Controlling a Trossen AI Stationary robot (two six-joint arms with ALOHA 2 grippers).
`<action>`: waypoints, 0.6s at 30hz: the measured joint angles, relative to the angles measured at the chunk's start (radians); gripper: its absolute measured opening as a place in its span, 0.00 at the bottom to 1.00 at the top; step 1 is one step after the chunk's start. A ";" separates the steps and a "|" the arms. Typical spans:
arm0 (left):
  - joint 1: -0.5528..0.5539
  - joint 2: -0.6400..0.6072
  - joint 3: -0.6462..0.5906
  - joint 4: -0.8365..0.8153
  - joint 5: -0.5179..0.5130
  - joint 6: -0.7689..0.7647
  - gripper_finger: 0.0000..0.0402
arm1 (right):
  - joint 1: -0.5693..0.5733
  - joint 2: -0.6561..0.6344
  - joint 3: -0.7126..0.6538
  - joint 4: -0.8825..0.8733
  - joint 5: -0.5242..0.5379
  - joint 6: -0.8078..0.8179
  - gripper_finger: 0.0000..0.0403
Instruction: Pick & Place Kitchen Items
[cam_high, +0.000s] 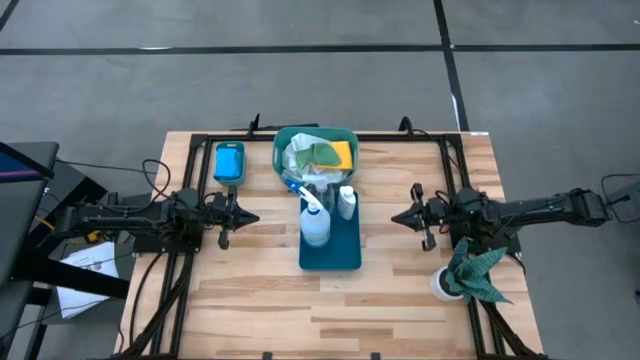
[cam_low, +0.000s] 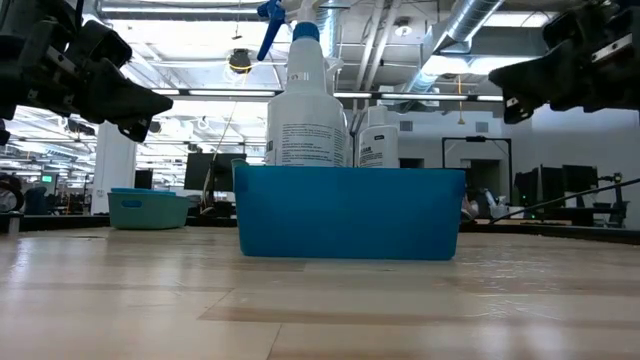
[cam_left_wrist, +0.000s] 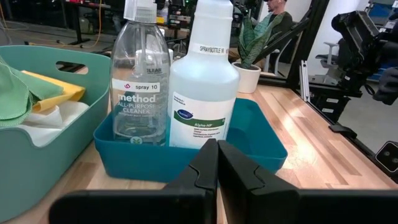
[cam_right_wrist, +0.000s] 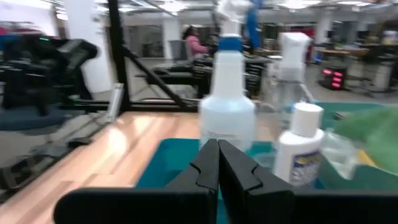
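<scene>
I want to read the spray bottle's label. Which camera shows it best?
The left wrist view: the spray bottle stands close, label facing the camera. The low view shows small print, the right wrist view blurs it, and the high view sees only its top.

Wooden table (cam_high: 400, 300), four things resting on it.
Blue tray (cam_high: 341, 250) at centre; green bin (cam_high: 282, 165) touching its far end; small blue tub (cam_high: 229, 163) just left of bin; white pot (cam_high: 441, 284) with leafy plant (cam_high: 475, 268) near right edge.
</scene>
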 joint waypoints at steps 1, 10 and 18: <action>0.000 0.000 0.000 0.000 0.000 0.000 0.01 | -0.009 -0.009 0.000 -0.002 -0.031 0.000 0.00; 0.000 0.000 0.000 0.000 0.000 0.000 0.01 | -0.057 -0.244 0.000 -0.285 -0.114 0.000 0.00; 0.000 -0.001 0.000 0.000 0.000 0.000 0.01 | -0.021 -0.499 -0.001 -0.481 -0.105 0.024 0.00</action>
